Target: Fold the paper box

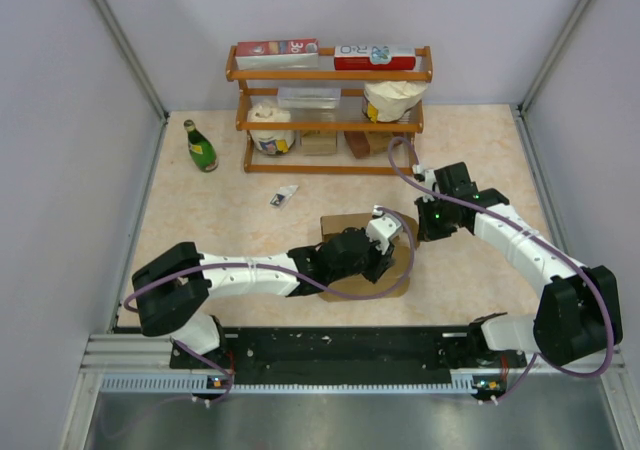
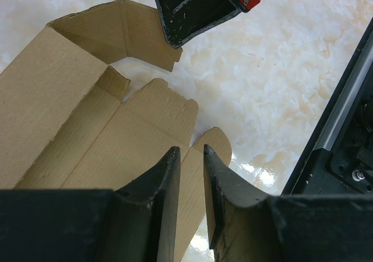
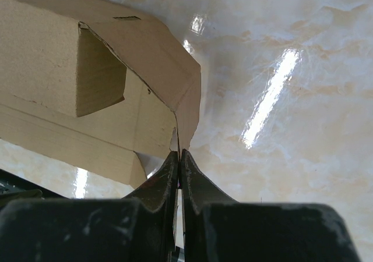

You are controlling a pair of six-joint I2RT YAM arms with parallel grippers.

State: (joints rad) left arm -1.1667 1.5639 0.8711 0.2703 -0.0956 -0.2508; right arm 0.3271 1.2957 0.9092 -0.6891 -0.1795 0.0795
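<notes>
The paper box [image 1: 343, 225] is a plain brown die-cut sheet, partly folded, lying mid-table. My left gripper [image 1: 385, 234] hovers over it. In the left wrist view its fingers [image 2: 191, 151] stand a narrow gap apart above a rounded flap of the box [image 2: 87, 128], gripping nothing. My right gripper [image 1: 420, 220] is at the box's right side. In the right wrist view it [image 3: 179, 152] is shut on the edge of a raised flap of the box [image 3: 46, 58]. The right gripper [image 2: 198, 11] also shows in the left wrist view, holding a curled flap.
A wooden shelf [image 1: 330, 73] at the back holds red-and-white cartons, white tubs and small brown blocks. A green bottle [image 1: 200, 146] stands at the back left. A small packet [image 1: 283, 197] lies in front of the shelf. A black rail [image 1: 330, 345] runs along the near edge.
</notes>
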